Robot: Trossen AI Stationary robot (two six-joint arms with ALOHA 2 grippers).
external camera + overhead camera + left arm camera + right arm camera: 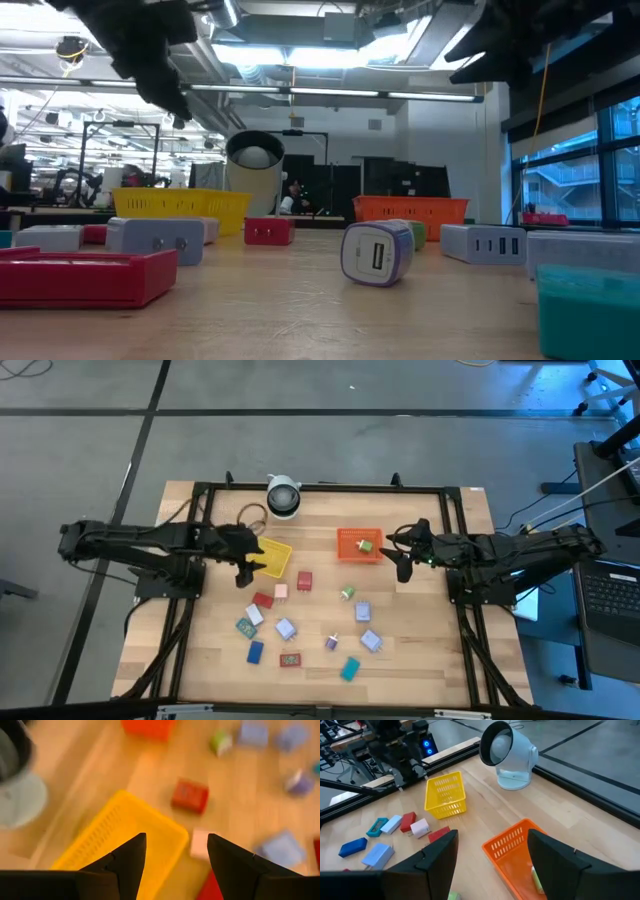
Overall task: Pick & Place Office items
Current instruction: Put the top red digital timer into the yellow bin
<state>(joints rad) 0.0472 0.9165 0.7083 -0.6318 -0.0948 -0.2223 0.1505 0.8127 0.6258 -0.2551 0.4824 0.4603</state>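
Several tiny office items lie scattered on the wooden table: a red block [304, 580], a pink one [281, 591], a blue one [255, 652], a teal one [349, 669], a purple one [331, 642] and whitish ones [285, 628]. A green piece [366, 544] lies inside the orange-red tray [350, 550]. My left gripper [245, 567] hovers open over the left edge of the yellow tray [276, 556], which also fills the lower left of the left wrist view [125, 830]. My right gripper [403, 563] is open, just right of the orange-red tray [515, 845].
A white round device [283, 497] stands at the table's far edge between the trays. A black frame [320, 488] borders the table. In the low view a purple-white piece [378, 252] lies mid-table. Bare wood shows along the near edge.
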